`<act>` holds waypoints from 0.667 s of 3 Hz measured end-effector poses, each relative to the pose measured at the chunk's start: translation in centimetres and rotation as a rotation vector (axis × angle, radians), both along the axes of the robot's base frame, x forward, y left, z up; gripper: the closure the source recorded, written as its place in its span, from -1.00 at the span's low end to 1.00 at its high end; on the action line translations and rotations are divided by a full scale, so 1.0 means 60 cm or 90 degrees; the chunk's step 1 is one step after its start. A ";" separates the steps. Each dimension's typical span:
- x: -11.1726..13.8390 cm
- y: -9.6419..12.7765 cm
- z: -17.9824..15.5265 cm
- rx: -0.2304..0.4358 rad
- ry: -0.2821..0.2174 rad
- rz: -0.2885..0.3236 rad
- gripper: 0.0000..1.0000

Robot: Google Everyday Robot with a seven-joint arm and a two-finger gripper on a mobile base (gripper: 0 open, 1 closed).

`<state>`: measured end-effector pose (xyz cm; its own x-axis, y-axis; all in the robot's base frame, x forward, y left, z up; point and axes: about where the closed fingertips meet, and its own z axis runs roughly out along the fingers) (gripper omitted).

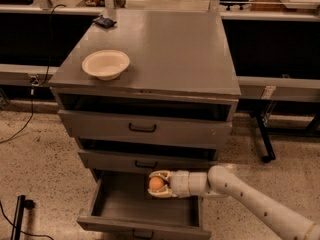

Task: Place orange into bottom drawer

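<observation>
Orange [156, 183]: held in the gripper [158, 184], above the floor of the bottom drawer [135, 209], toward its back and just below the front of the middle drawer [145, 161]. It does not rest on the drawer floor.
Fingers [161, 174]: closed on the orange, one above it and one below.
Arm: enters from the right side of the view, with the wrist over the drawer's right half.
Bottom drawer: pulled out, grey floor in view.
Step in hand: judged from this position, you are at the end of the carry, ready to release.
Next move: lower the gripper until the orange is near the floor, then open the fingers. Release low; a round fruit is likely to roll.
Clearance: keep the wrist off the middle drawer front.
Not involved: cream bowl [105, 64] on the desk [170, 49].
</observation>
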<state>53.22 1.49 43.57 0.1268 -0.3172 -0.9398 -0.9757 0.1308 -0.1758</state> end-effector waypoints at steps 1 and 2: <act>-0.013 -0.011 -0.147 0.013 0.052 -0.020 1.00; -0.017 -0.003 -0.149 0.009 0.050 -0.017 1.00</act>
